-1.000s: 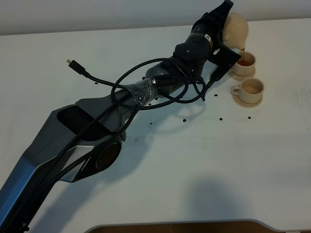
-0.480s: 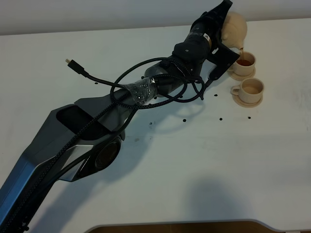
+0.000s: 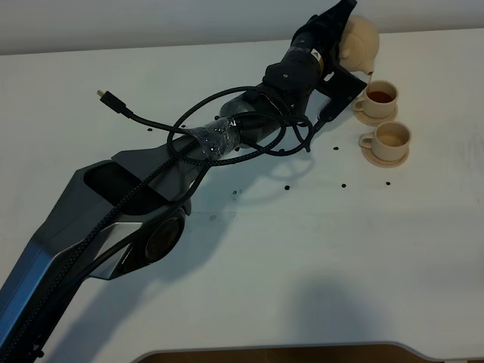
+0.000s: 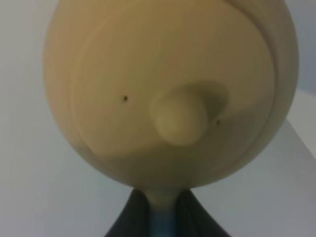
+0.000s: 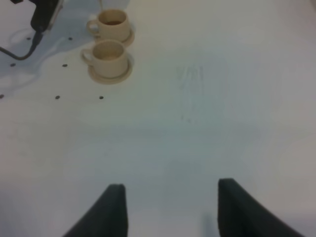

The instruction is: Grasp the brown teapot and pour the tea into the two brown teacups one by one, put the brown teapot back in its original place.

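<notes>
Brown teapot (image 3: 364,41) hangs above the white table (image 3: 318,249) at about 1 o'clock in the high view, clamped by its handle in the left gripper (image 4: 157,222), whose dark jaws pinch close together around it. In the left wrist view the pot fills the picture, its lid knob (image 4: 178,118) facing the camera; it seems tipped, though the blur makes this uncertain. At 5 o'clock from the pot, just beside it, stands the far teacup (image 3: 379,94) on its saucer, holding dark tea. The near teacup (image 3: 392,136), at 5 o'clock from the far one, is empty. The right gripper (image 5: 170,207) hovers over bare table, jaws wide and holding nothing.
</notes>
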You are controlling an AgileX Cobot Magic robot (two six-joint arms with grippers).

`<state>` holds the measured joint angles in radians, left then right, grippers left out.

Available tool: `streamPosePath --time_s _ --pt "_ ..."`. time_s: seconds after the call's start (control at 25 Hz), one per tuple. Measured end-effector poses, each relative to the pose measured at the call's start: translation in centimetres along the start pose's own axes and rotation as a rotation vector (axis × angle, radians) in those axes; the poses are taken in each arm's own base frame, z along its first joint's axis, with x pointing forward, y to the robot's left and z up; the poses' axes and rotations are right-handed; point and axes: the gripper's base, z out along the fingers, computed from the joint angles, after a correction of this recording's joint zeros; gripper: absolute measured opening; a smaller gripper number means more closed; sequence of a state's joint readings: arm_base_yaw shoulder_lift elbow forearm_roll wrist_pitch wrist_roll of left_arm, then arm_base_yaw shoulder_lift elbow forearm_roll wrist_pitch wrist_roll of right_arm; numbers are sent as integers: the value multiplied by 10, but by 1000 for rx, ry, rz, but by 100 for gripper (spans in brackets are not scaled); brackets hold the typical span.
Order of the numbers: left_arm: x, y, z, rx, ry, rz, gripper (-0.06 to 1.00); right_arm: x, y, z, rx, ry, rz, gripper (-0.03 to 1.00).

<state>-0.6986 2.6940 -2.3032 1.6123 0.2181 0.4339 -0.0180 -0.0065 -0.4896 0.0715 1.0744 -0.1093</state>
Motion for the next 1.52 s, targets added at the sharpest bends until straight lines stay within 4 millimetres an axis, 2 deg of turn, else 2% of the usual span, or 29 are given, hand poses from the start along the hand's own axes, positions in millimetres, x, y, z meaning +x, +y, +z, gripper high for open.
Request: streamPosePath --time_s 1.52 --pt "-3 3 0 -33 -36 106 13 0 0 0 0 0 0 41"
